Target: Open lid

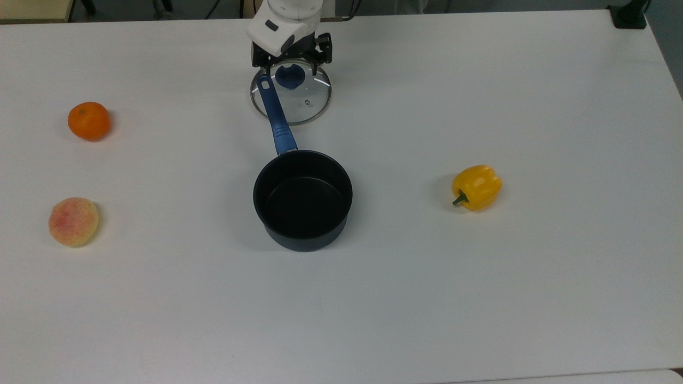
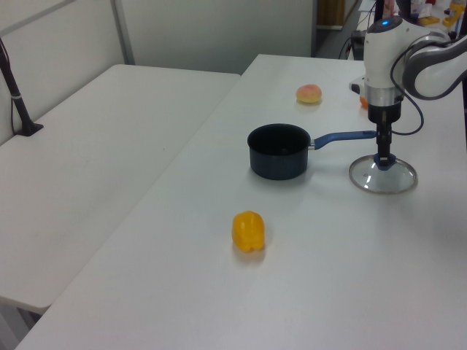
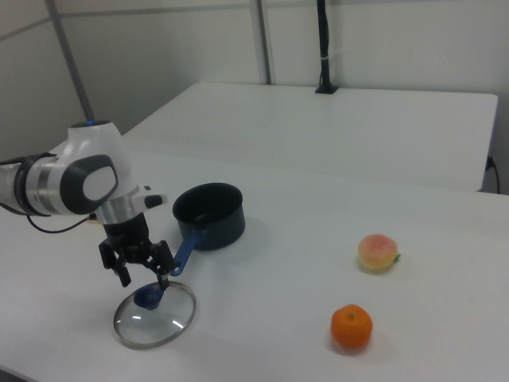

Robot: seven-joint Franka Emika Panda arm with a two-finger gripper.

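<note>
Dark saucepan [image 1: 302, 200], orange [image 1: 88, 121], peach [image 1: 73, 221], yellow pepper [image 1: 476, 187], white table [image 1: 480, 293]

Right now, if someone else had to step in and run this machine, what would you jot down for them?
Claw: open, just above the lid's blue knob, holding nothing.
Lid: flat on the table, beside the end of the pan's handle.
Pan: uncovered and empty.
Done: lid is off and set down.
Left: probably only pulling the arm clear.
</note>
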